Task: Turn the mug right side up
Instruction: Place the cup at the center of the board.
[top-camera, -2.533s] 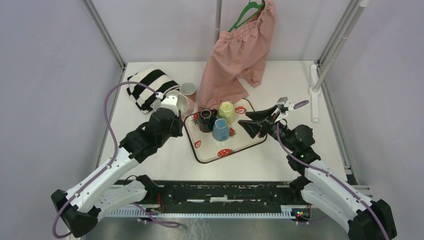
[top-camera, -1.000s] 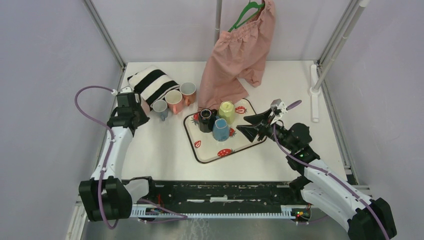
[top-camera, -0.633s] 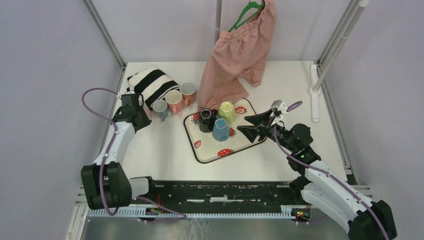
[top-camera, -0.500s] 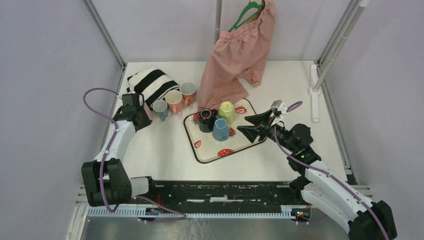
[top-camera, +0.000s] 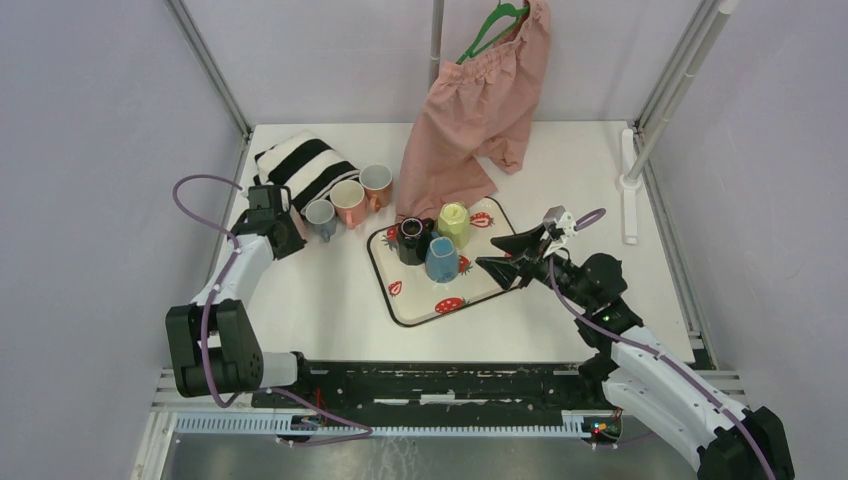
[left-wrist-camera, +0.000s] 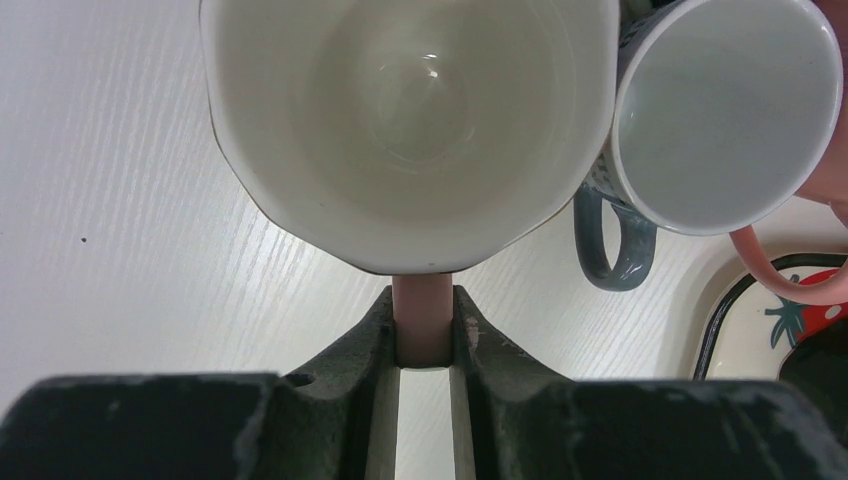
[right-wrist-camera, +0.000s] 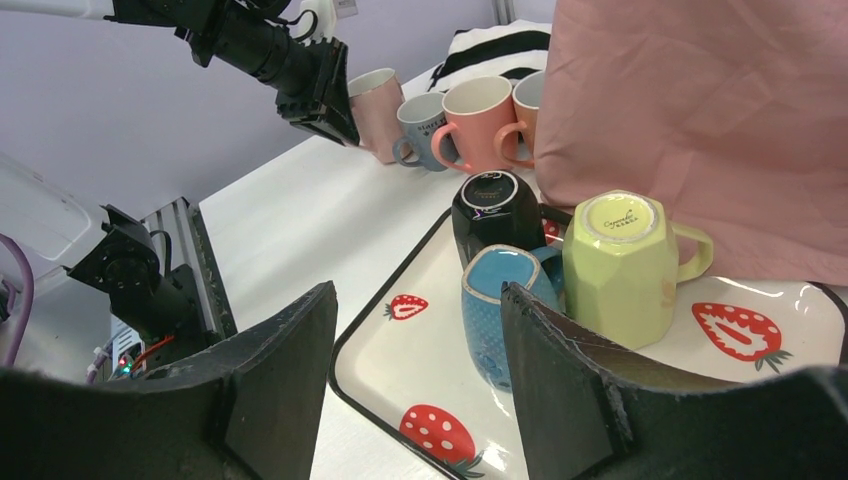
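Observation:
My left gripper is shut on the pink handle of a pale pink mug. The mug stands mouth up at the left end of a row of mugs, and I see its white inside from above. In the right wrist view the same pink mug sits beside the left gripper. Three mugs stand on the strawberry tray: black and yellow-green upside down, blue mouth up. My right gripper hovers open over the tray's right part, close to the blue mug, holding nothing.
A grey-blue mug, a salmon mug and another pink mug stand upright in the row. A striped cloth lies behind them. Pink shorts hang from a hanger at the back, reaching down to the tray.
The left arm has folded back and low along the table's left side, its gripper sliding left with the pink mug. The right gripper has barely shifted.

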